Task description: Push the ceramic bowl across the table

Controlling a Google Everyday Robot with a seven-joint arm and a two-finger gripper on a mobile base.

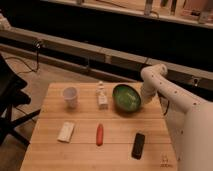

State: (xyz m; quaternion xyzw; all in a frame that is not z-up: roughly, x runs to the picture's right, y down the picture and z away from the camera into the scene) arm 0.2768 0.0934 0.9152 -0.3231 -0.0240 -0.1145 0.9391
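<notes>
Counting across the worktop (120, 125) gives six loose things, one of each kind, on a square top of pale lengthwise wooden planks with a small dark logo mark (164, 162) near its front right corner.

One ceramic bowl (126, 97) sits towards the far right of the top: round, shallow, glossy dark green outside with a paler speckled green inside, and wider than anything else here. One small white cup (70, 96) stands upright well to its left. Between the two, just beside the bowl's left rim, stands one small pale bottle-shaped object (102, 95), narrow at the top. Nearer the front lie one flat whitish rectangular packet (65, 131) on the left, one short red-orange elongated object (99, 134) in the middle with rounded ends, and one flat black rectangular device (138, 145) on the right, all well apart from each other.

One white, smooth, rounded arm (172, 95) reaches in from the right. Its pincer (145, 100) hangs down at the bowl's right rim, touching or very nearly touching it; whether its two fingers are spread or together cannot be told.
</notes>
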